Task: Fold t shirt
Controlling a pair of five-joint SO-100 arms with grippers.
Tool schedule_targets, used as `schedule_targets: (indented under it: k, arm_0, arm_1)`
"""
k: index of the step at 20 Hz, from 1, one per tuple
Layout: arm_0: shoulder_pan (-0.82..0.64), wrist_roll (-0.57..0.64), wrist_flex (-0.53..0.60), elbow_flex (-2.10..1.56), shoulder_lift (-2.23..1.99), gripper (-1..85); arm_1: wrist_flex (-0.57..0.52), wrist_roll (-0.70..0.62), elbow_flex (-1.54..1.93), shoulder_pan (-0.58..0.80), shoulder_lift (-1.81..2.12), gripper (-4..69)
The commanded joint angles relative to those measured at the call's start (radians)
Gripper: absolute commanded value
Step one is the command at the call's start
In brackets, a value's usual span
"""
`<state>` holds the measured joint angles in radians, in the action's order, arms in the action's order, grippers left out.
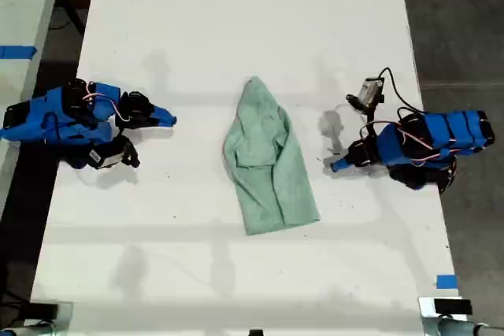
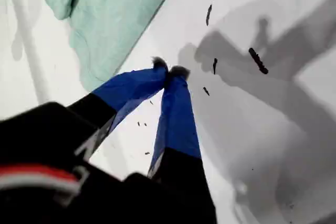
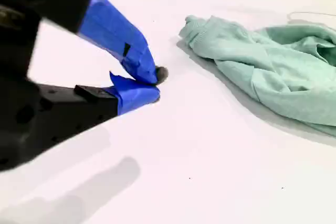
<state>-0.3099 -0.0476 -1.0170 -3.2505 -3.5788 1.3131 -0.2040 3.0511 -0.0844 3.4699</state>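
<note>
The pale mint-green t shirt (image 1: 268, 163) lies rumpled and partly folded lengthwise in the middle of the white table (image 1: 236, 21). My first gripper (image 1: 335, 165) rests low on the table at the exterior view's right, a short gap from the shirt's edge. In the first wrist view its blue tips (image 2: 168, 70) are shut on nothing, with the t shirt (image 2: 115, 19) just beyond them. My second gripper (image 1: 171, 120) sits at the exterior view's left, farther from the garment. It is also shut (image 3: 155, 80) and holds nothing, and the t shirt (image 3: 273, 66) lies ahead of it.
A small module on black cable (image 1: 366, 92) stands up by the first arm. Blue tape (image 1: 446, 281) marks the table's near corner at the exterior view's right. Black specks (image 2: 257, 60) dot the table near my first gripper. Dark floor borders the table at the exterior view's right.
</note>
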Motion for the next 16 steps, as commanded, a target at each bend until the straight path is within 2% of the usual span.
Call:
schedule_targets:
  k: [1,3,7,12,13,14,15,16]
  arm_0:
    - [0.015,-0.038,0.0,-0.04,-0.006,-0.3]
    - [0.038,-0.092,0.006,-0.04,-0.006,-0.3]
    - [0.018,-0.06,0.002,-0.04,-0.006,-0.3]
    - [0.029,-0.055,0.002,-0.04,-0.006,-0.3]
    - [0.034,-0.067,0.002,-0.04,-0.006,-0.3]
    - [0.075,-0.16,0.005,-0.04,-0.006,-0.3]
    - [0.138,-0.216,0.063,-0.041,-0.006,-0.4]
    - [0.193,-0.244,0.132,-0.04,-0.005,-0.4]
  arm_1:
    - [0.0,0.048,0.066,0.005,0.018,1.9]
    - [0.002,0.021,0.064,-0.037,0.025,2.2]
    - [0.012,-0.057,0.058,0.018,0.026,1.6]
    - [0.012,-0.097,0.058,0.009,0.026,1.9]
    - [0.012,-0.097,0.058,0.008,0.026,1.9]
    - [0.012,-0.055,0.058,0.012,0.026,1.9]
    - [-0.018,0.002,0.06,0.015,0.026,1.9]
    - [-0.137,-0.046,0.055,-0.009,0.028,1.9]
